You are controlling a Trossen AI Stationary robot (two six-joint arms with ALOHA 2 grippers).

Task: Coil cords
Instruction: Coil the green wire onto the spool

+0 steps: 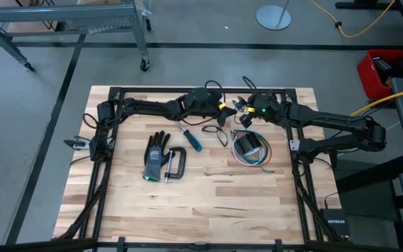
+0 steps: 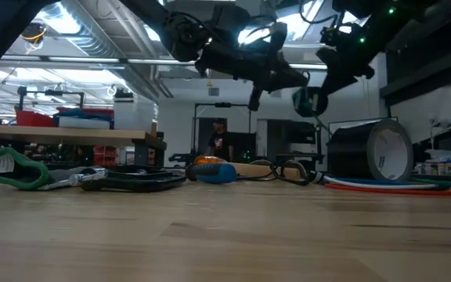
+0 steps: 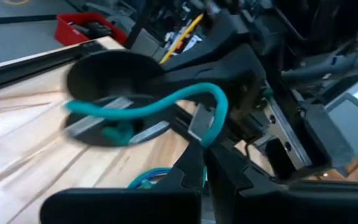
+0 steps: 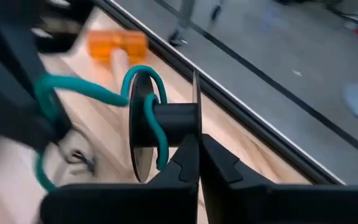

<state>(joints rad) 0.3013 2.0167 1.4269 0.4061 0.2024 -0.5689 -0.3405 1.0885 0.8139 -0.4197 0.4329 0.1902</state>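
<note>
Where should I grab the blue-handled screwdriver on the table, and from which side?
Take the blue-handled screwdriver by its thick blue handle, coming straight down from above and gripping across its width: it lies flat on the table, handle clear of the clamp. The left end effector holds the teal cord and the right end effector its spool, above the far edge.

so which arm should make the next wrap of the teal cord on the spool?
Left, probably: the left gripper is shut on the teal cord, while the right gripper is pinching the spool.
</note>
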